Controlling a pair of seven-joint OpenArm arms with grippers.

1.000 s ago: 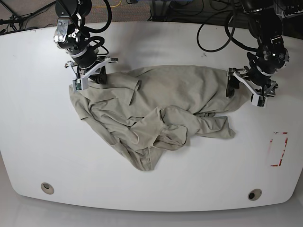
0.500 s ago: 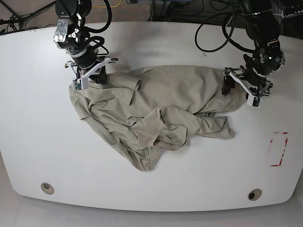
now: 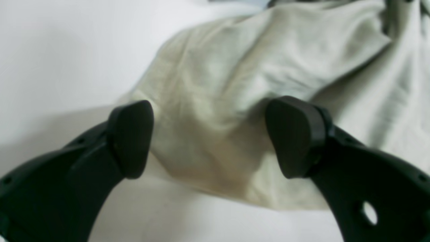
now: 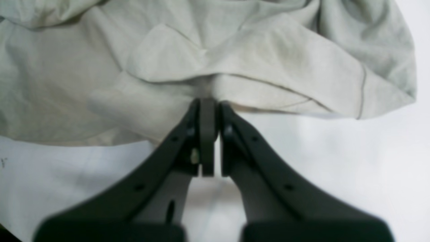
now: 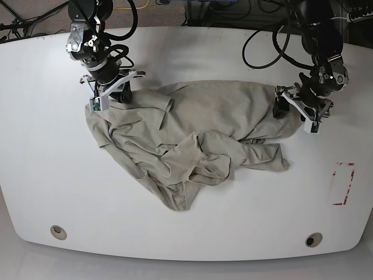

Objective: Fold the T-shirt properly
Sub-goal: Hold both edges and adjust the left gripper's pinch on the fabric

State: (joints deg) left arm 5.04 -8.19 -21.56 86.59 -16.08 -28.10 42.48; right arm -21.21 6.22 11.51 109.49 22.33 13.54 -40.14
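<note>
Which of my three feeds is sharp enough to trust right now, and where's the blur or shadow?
Base view: sharp, evenly lit, T-shirt creases clear, edges curve like a wide lens. Left wrist view: soft all over, left tool pads blurred, with a grey shadow on the table beside them. Right wrist view: cloth folds fairly clear, right tool blurred toward the bottom edge.

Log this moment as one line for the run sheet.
T-shirt: crumpled on table, unfolded | right gripper: shut on shirt edge | left gripper: open, straddling shirt edge, no grasp yet
</note>
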